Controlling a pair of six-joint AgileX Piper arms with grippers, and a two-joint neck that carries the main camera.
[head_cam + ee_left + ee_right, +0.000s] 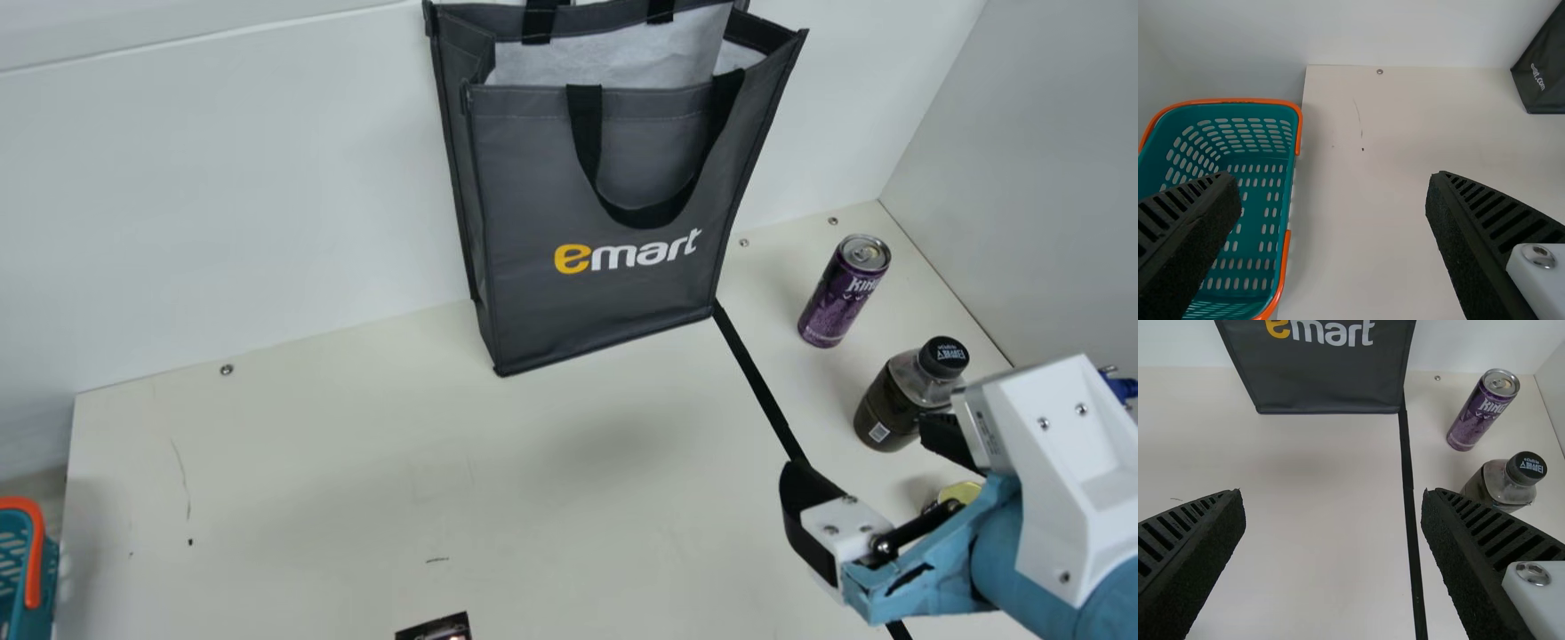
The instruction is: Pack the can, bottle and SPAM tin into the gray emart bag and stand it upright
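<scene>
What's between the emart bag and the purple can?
A thin black stripe on the table, starting at the gray emart bag, plus a small screw head; the main view shows both.

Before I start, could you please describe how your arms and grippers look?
My right arm has a white angular housing with screws, a blue connector, and a light-blue covering with dark patches. The right gripper and left gripper each have two black ribbed fingers and a white mount with a silver screw.
</scene>
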